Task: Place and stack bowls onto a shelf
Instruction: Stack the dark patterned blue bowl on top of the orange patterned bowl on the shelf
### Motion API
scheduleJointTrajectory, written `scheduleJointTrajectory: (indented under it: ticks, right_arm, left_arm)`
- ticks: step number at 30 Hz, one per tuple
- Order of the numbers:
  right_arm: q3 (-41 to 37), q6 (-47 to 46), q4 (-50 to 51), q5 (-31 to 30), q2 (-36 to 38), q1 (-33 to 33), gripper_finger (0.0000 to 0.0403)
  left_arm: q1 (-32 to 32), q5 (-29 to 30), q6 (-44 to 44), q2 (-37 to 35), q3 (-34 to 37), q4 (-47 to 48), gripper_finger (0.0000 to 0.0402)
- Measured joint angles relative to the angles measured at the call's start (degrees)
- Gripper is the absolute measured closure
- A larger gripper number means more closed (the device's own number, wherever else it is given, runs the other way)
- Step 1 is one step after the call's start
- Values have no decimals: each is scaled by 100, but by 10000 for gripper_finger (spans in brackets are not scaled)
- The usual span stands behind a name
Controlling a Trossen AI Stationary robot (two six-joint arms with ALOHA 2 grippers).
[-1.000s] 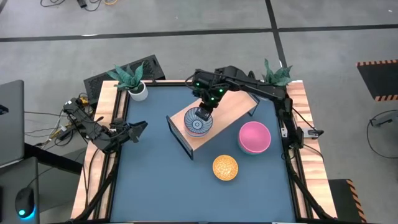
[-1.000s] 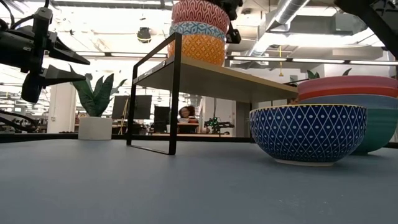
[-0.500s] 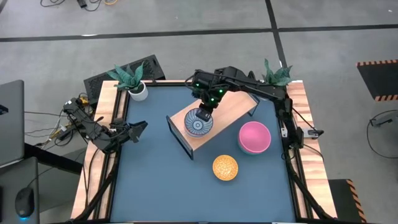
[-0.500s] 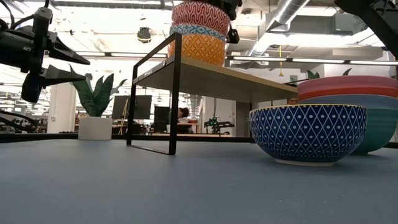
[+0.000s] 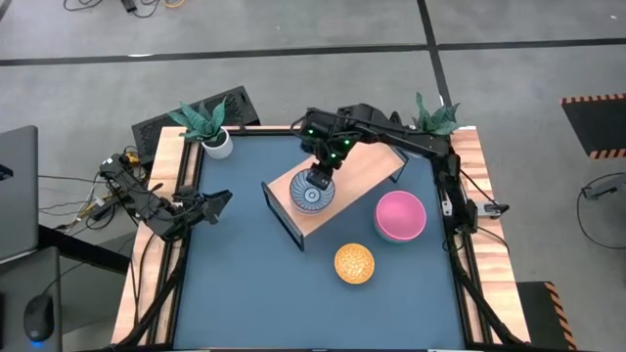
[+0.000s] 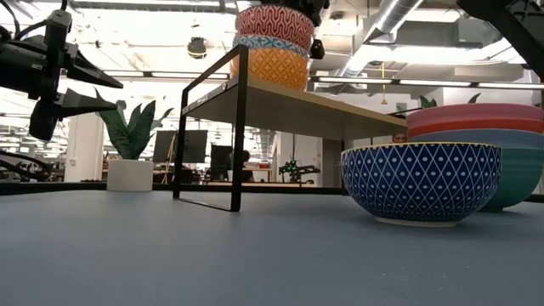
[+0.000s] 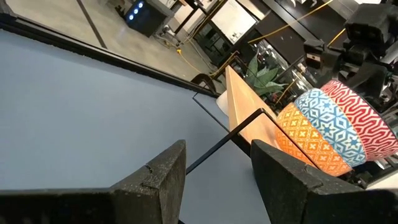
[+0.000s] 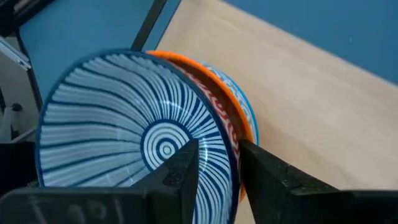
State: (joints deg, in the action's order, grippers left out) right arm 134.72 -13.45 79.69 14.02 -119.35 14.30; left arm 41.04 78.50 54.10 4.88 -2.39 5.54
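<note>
A stack of three patterned bowls (image 5: 311, 193) stands on the left end of the light-wood shelf (image 5: 367, 171). An orange bowl (image 6: 270, 66) is at the bottom, a light-blue one (image 6: 270, 44) in the middle. On top is a bowl that is red outside (image 6: 274, 24) and blue-white striped inside (image 8: 137, 143). My right gripper (image 5: 321, 176) is above the stack, part open around the top bowl's rim. My left gripper (image 5: 221, 202) waits open and empty at the table's left side. A pink bowl (image 5: 400, 215) nested in a teal one (image 6: 518, 174), and a yellow-orange bowl (image 5: 354, 263), rest on the tabletop. My right gripper has let go of the top bowl, its open fingers still astride the rim (image 8: 229, 152), on the side toward the shelf's far end. One finger (image 8: 180, 177) is inside the bowl and one (image 8: 270, 180) outside. The fingers come from above, pointing down. The bowl sits nested in the light-blue bowl, roughly level.
A white plant pot (image 5: 217, 142) stands at the far left corner, and another plant (image 5: 435, 115) at the far right. The yellow-orange bowl shows blue-white outside in the low view (image 6: 421, 180). Wooden rails (image 5: 181, 166) run along the table's sides. The shelf's right part is bare board.
My right gripper has stayed at about the same height and opened around the top bowl, which has sunk deeper into the light-blue bowl; less of the light-blue band shows now. The gripper has let go of the bowl.
</note>
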Motion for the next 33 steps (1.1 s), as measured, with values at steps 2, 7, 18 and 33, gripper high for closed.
scheduleJointTrajectory:
  ticks: [2,7,18,33]
  right_arm:
    - [0,-1,-69,-7,0,10,256]
    - [0,0,-118,31,0,13,255]
    - [0,155,-191,116,0,52,235]
    - [0,220,-222,433,0,203,210]
  left_arm:
    - [0,0,-1,-1,0,0,236]
    - [0,-1,-1,-1,0,0,236]
    - [0,-2,-3,-1,0,0,236]
    - [0,-4,-8,-1,0,0,236]
